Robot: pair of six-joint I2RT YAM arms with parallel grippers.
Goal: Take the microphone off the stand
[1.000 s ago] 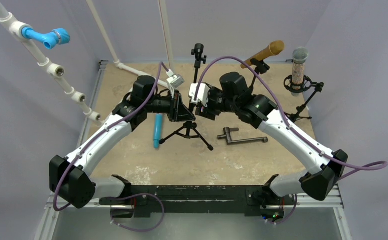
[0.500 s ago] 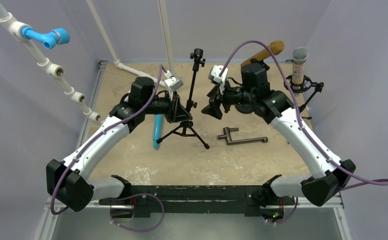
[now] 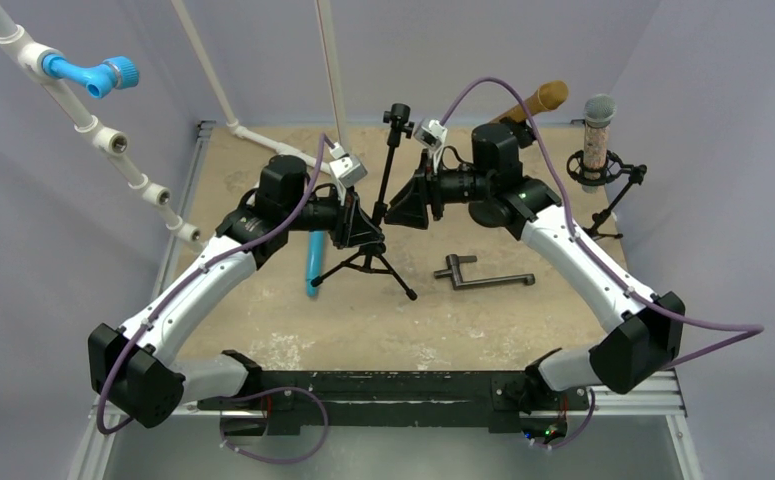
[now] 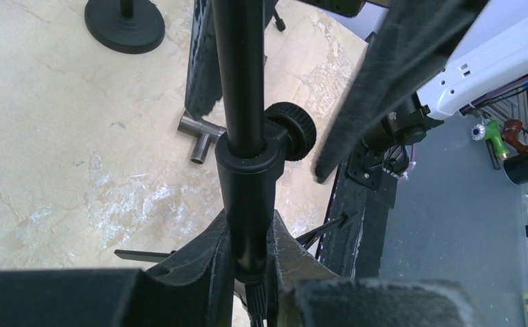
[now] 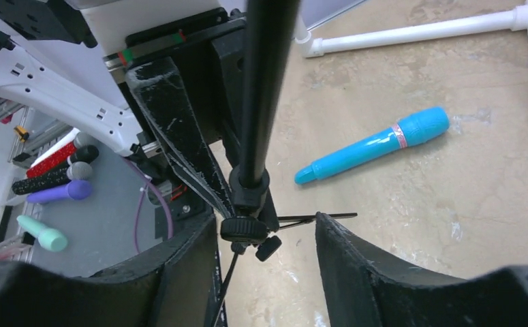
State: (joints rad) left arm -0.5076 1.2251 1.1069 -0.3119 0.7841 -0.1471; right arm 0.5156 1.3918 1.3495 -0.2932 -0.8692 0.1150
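Observation:
A black tripod stand (image 3: 384, 175) rises at the table's middle with a bare clip at its top. My left gripper (image 3: 371, 232) is shut on its lower pole (image 4: 242, 82), fingers (image 4: 203, 262) pressed on either side of the collar. From the right, my right gripper (image 3: 395, 208) faces the pole, open; in the right wrist view the pole (image 5: 264, 88) and its knob (image 5: 245, 228) stand between the spread fingers (image 5: 356, 262), close to the left one. A blue microphone (image 3: 314, 262) lies on the table left of the stand, also visible (image 5: 377, 144) from the right wrist.
A gold microphone (image 3: 533, 103) and a grey one in a shock mount (image 3: 597, 130) stand on other stands at the back right. A dark metal lever handle (image 3: 483, 277) lies right of the tripod. White pipes (image 3: 263, 135) run along the back left.
The right gripper pulled back from the stand to the right, then came back left to the pole. The left gripper kept its hold on the stand.

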